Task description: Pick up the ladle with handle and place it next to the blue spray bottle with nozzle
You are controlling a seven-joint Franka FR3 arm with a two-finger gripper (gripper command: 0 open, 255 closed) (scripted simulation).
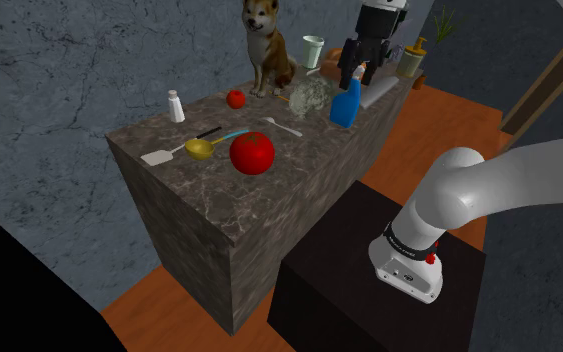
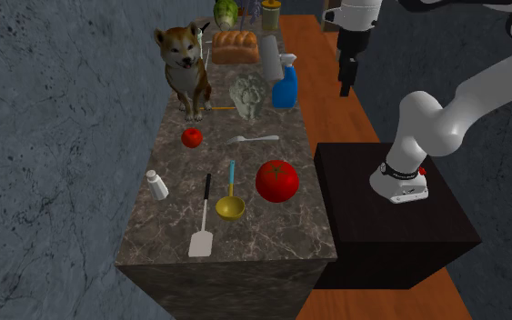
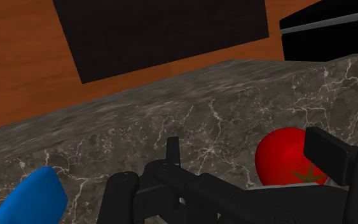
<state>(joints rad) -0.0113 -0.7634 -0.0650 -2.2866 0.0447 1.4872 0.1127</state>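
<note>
The hand hangs in the air just above the blue spray bottle, near the edge of the counter; whether it is spread or closed I cannot tell. The ladle, yellow-bowled with a blue handle, lies flat well away from the hand, past the large tomato and beside the spatula. Its handle points toward the hand, so I judge the pick-up not yet begun. I count one ladle, one spatula, one spray bottle and two tomatoes, including a small tomato.
</note>
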